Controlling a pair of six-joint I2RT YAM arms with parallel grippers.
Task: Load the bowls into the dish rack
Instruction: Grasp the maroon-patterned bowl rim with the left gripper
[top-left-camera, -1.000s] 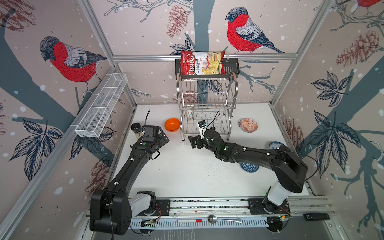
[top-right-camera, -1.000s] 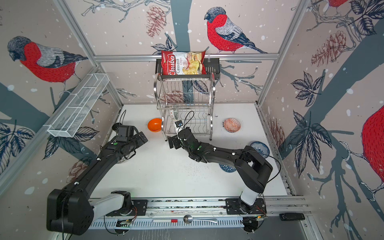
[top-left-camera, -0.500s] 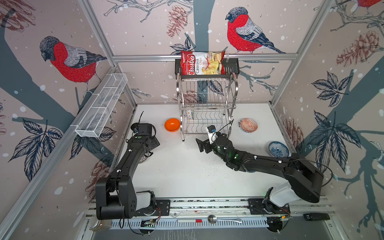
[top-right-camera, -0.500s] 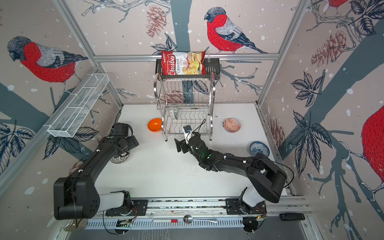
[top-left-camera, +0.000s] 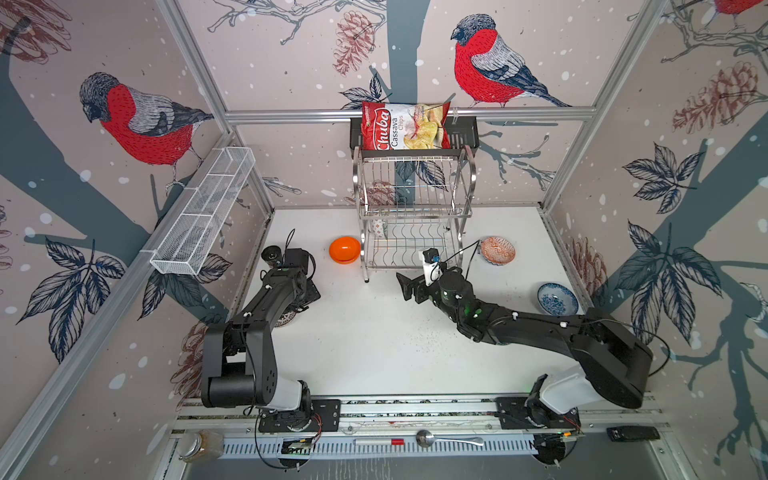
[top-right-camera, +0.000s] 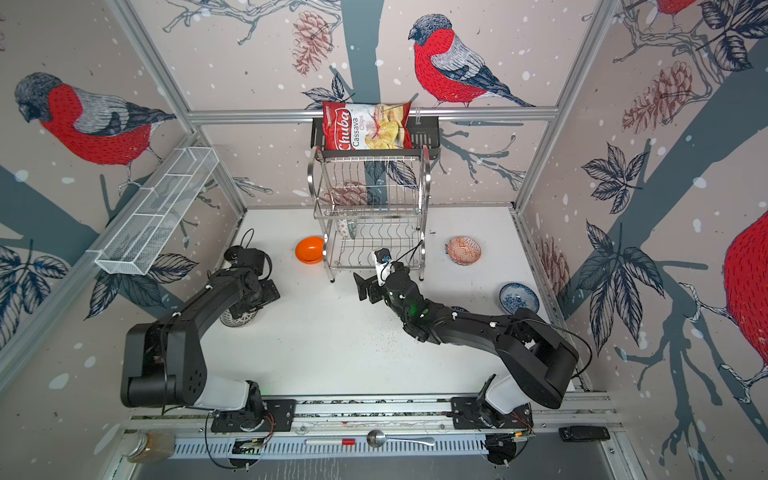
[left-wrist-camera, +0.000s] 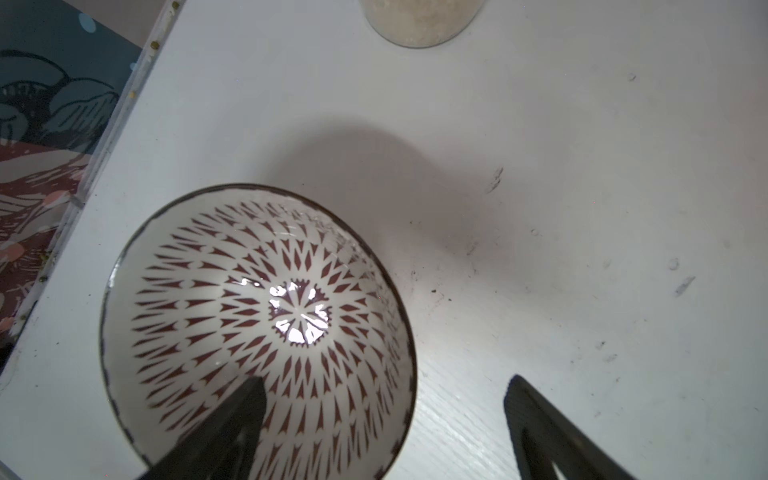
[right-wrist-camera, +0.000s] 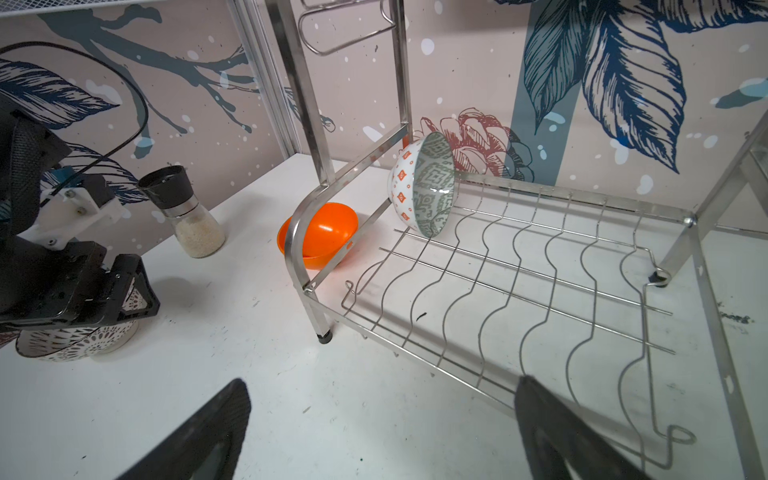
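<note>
In the dish rack (right-wrist-camera: 308, 104), the grey-green bowl (right-wrist-camera: 428, 187) stands on edge, mouth sideways.

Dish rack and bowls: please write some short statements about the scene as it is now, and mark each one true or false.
1. A patterned bowl stands on its edge in the lower tier of the dish rack. True.
2. The orange bowl lies inside the rack. False: it sits on the table, just outside the rack's side frame.
3. The right gripper holds a bowl. False: it is open and empty, in front of the rack.
4. The left gripper straddles the rim of the triangle-pattern bowl, one finger inside. True.
</note>
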